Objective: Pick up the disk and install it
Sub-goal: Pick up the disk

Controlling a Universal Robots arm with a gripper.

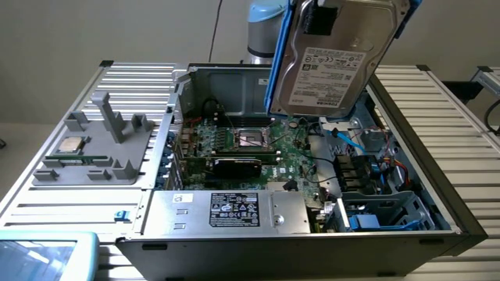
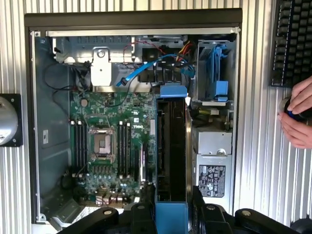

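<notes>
Currently the fingers pinch the disk, which hangs on edge in the air above the open case, over the motherboard and well apart from the blue drive cage. For a clean carry I'd hold the grip square, stay high over the cables, and line the disk's blue rails up with the cage slots.
</notes>
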